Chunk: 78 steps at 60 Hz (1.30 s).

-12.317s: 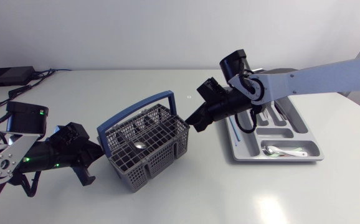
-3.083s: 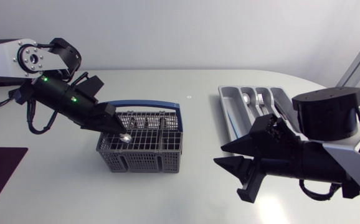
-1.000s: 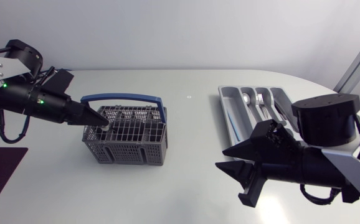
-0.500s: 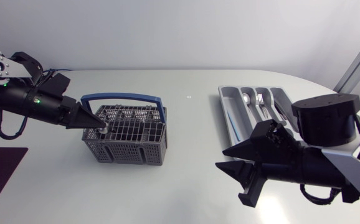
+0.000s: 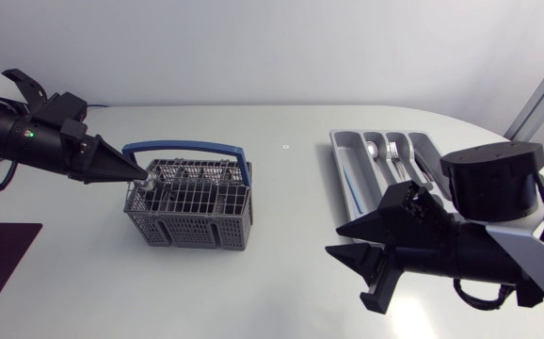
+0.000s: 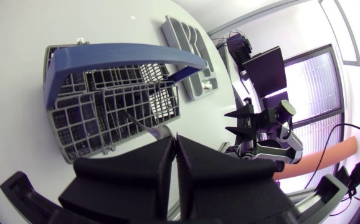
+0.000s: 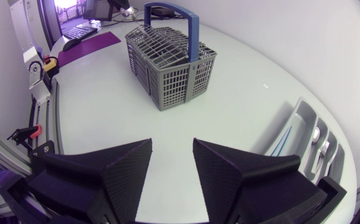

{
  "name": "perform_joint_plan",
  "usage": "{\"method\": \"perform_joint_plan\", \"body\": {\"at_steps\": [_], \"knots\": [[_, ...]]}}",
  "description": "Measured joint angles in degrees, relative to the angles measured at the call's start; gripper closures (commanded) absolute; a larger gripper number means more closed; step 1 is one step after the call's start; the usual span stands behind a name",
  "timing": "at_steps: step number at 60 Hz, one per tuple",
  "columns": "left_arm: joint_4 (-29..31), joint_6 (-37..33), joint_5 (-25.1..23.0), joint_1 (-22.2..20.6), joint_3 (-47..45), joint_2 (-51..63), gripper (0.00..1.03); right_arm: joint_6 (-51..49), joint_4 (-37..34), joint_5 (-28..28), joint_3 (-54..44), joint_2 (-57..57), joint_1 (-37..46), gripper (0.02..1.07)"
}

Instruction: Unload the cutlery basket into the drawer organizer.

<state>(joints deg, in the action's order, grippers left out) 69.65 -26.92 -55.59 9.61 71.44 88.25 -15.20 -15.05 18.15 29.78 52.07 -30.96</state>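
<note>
Here, left fingers point(image 5: 120, 169) pinch a utensil point(image 6: 146, 127) in the basket point(image 5: 193, 213).

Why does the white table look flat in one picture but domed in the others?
Head view: the white table lies flat and evenly lit, with a faint shadow by the grey plastic cutlery basket. Left and right wrist views: fisheye lenses bow its edge; the matte black left gripper and right gripper loom large.

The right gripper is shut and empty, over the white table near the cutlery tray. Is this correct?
Not quite. The right gripper is open, not shut: the right wrist view shows a clear gap between its fingers. It is empty, over the white table near the cutlery tray.
</note>
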Motion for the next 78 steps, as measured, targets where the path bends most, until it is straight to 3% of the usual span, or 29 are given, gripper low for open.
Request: {"method": "perform_joint_plan", "body": {"at_steps": [32,46,64,78], "knots": [[23.0,-13.8,-2.8,3.6,12.0,3.4,1.0,-1.1,-0.2,0.5,0.7,-0.2,0.0,0.56],[25.0,-15.4,-3.8,3.2,12.5,3.4,1.0,-1.6,-0.2,1.2,2.6,-1.0,0.0,0.56],[25.9,-17.2,-3.8,-5.3,13.2,3.2,1.0,-3.3,0.4,2.8,7.5,-1.1,-0.1,0.56],[26.0,-23.1,-3.5,-13.5,14.2,3.0,1.0,-7.6,2.0,6.6,11.5,1.9,-0.4,0.56]]}}
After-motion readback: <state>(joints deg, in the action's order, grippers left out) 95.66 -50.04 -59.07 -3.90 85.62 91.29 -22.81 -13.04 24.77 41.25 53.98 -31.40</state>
